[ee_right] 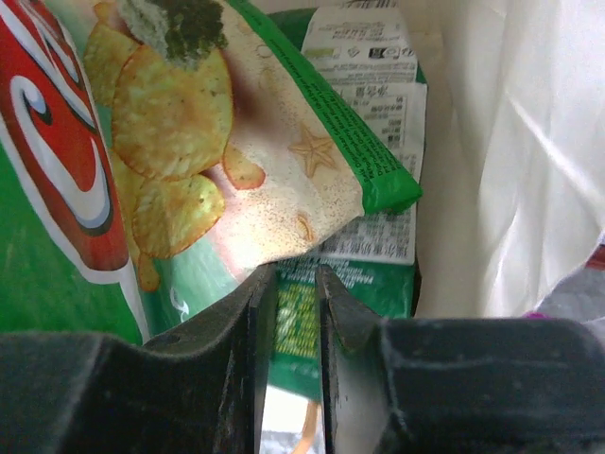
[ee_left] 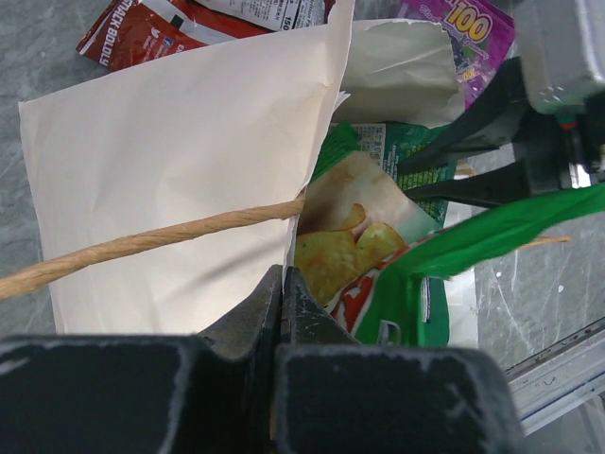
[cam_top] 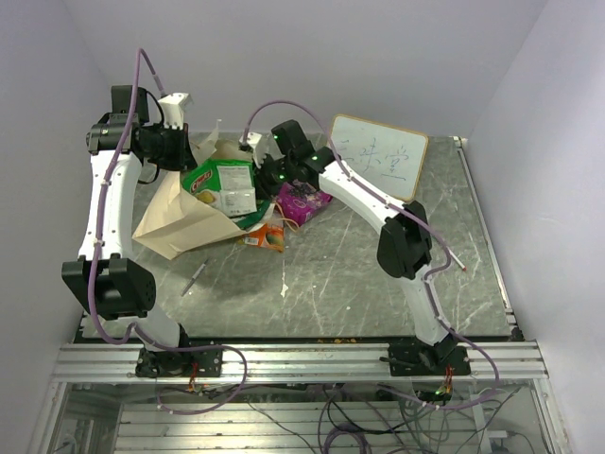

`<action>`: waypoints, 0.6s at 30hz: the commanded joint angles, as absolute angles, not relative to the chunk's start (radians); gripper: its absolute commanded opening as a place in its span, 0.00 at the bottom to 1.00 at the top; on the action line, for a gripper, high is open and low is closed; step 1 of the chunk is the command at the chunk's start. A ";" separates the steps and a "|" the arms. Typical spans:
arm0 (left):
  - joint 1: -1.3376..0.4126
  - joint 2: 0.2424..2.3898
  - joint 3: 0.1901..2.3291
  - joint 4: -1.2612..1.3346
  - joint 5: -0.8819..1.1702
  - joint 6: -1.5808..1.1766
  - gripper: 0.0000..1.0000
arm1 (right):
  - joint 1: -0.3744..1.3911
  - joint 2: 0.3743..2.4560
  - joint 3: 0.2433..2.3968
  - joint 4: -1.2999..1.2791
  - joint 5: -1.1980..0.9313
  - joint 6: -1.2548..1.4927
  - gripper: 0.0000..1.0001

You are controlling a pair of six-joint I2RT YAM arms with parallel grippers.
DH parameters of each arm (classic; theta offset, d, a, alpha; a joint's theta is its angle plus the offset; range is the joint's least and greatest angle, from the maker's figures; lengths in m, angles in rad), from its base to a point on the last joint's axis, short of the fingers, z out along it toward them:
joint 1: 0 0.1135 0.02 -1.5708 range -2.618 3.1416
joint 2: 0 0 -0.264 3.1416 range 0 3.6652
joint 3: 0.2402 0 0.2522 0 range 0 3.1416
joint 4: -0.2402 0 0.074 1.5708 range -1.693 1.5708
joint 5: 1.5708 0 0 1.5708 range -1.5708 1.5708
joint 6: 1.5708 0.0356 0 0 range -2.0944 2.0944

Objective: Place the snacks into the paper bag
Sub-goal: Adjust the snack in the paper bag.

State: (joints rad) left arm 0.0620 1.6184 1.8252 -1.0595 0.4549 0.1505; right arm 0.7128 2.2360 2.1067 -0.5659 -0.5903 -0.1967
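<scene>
green packet (cam_top: 225, 184) in paper bag (cam_top: 180, 222) mouth; purple packet (cam_top: 302, 200), pen (cam_top: 196, 277) beside.

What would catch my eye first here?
A big green chip packet sits in the mouth of the tan paper bag lying on the left of the table, next to the right gripper. The left gripper clamps the bag's rim. A scribbled whiteboard sits back right.

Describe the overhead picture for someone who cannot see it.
A robot's left gripper pinches the rim of a cream-tan paper bag on a grey table, while its right gripper is beside a green-and-white crisp packet at the bag's mouth. A purple packet, an orange packet and a framed whiteboard sit nearby.
</scene>
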 commanded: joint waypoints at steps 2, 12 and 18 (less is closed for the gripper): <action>0.068 1.587 1.823 -1.021 0.458 0.148 0.07 | 0.726 2.307 2.235 -0.552 -0.535 -0.177 0.25; 0.069 1.566 1.813 -1.013 0.446 0.143 0.07 | 0.671 2.169 2.237 -0.570 -0.479 -0.277 0.42; 0.068 1.563 1.816 -1.013 0.449 0.143 0.07 | 0.631 2.059 2.212 -0.651 -0.512 -0.390 0.52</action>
